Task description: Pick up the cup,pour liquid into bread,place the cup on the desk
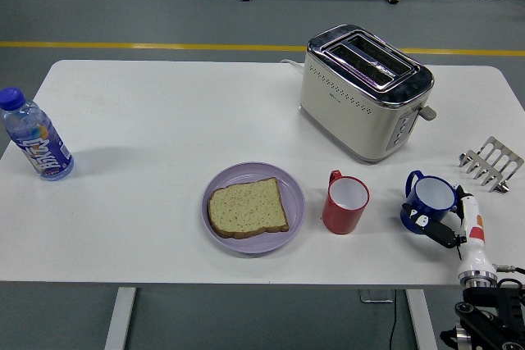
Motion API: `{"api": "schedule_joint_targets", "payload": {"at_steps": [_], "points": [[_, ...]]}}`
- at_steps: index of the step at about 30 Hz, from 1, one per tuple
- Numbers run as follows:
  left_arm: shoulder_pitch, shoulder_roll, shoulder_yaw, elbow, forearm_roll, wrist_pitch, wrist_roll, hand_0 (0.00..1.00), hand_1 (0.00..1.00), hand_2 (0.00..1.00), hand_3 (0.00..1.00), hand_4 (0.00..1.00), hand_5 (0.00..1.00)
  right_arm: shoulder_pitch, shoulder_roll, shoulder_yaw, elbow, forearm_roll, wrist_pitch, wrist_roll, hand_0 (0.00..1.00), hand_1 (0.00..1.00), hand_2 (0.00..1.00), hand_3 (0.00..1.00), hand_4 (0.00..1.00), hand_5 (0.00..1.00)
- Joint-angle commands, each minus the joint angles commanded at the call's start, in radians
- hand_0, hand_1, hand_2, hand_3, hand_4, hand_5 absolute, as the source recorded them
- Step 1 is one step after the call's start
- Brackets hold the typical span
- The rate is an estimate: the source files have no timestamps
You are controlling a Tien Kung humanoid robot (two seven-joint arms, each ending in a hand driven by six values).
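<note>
The blue cup (431, 201) stands upright on the white tabletop (164, 120) near the right front corner, its opening facing up and a looped handle showing on its left side. The right robot hand (453, 225) comes in from the lower right corner and reaches up and to the left toward this cup. Its black fingers (439, 230) lie against the cup's lower front wall, and one white-and-red finger (472, 223) extends upward just beside the cup's right side. Whether the digits close fully around the cup cannot be told from this view; contact at the near side is visible, a full grasp is not. The wrist section, a white cylinder above black hardware, sits at the tabletop's near edge.

The red cup (345, 202) stands upright to the left of the blue cup, apart from it, with a white interior and its handle pointing to the far left. Just left of the red cup is the purple plate (215, 182), carrying one slice of bread (247, 208) lying flat.

Behind the cups, the cream toaster (363, 93) sits angled, both slots facing up. A metal toast rack (491, 163) rests at the right edge, beyond the blue cup. A water bottle (34, 136) with a blue cap stands at the far left edge.
</note>
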Motion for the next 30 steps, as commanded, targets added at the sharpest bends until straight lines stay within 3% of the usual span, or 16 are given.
{"api": "schedule_joint_targets", "payload": {"at_steps": [9, 10, 21, 22, 27, 28, 30], "points": [[-0.002, 0.000, 0.002, 0.000, -0.002, 0.000, -0.001, 0.679, 0.683, 0.698, 0.542, 0.251, 0.998, -0.003, 0.000, 0.006, 0.001, -0.015, 0.000, -0.008, 0.619, 0.463, 0.562, 0.555, 0.878, 0.143], [-0.002, 0.000, 0.002, 0.000, -0.002, 0.000, -0.001, 0.679, 0.683, 0.698, 0.542, 0.251, 0.998, -0.003, 0.000, 0.006, 0.001, -0.015, 0.000, -0.006, 0.682, 0.534, 0.617, 0.631, 0.891, 0.147], [-0.002, 0.000, 0.000, -0.002, 0.004, -0.001, 0.000, 0.679, 0.683, 0.698, 0.542, 0.251, 0.998, -0.007, -0.002, 0.010, 0.002, -0.045, 0.000, -0.009, 0.707, 0.567, 0.665, 0.686, 0.906, 0.151], [-0.002, 0.000, 0.000, -0.002, 0.004, -0.001, 0.000, 0.679, 0.683, 0.698, 0.542, 0.251, 0.998, -0.007, -0.002, 0.010, 0.002, -0.047, 0.000, -0.011, 0.743, 0.607, 0.714, 0.727, 0.928, 0.153], [-0.002, 0.000, 0.000, -0.002, 0.004, -0.001, 0.000, 0.679, 0.683, 0.698, 0.542, 0.251, 0.998, -0.006, -0.001, 0.010, -0.001, -0.056, 0.000, -0.018, 0.743, 0.607, 0.714, 0.727, 0.928, 0.153], [-0.003, 0.000, 0.000, -0.002, 0.005, -0.001, 0.000, 0.679, 0.683, 0.698, 0.542, 0.251, 0.998, -0.006, -0.001, 0.011, -0.001, -0.058, 0.000, -0.020, 0.783, 0.667, 0.778, 0.779, 0.936, 0.149], [-0.003, 0.000, 0.001, -0.003, 0.004, -0.001, 0.000, 0.679, 0.683, 0.698, 0.542, 0.251, 0.998, -0.006, -0.001, 0.012, -0.002, -0.060, 0.001, -0.023, 0.783, 0.667, 0.778, 0.779, 0.936, 0.149]]}}
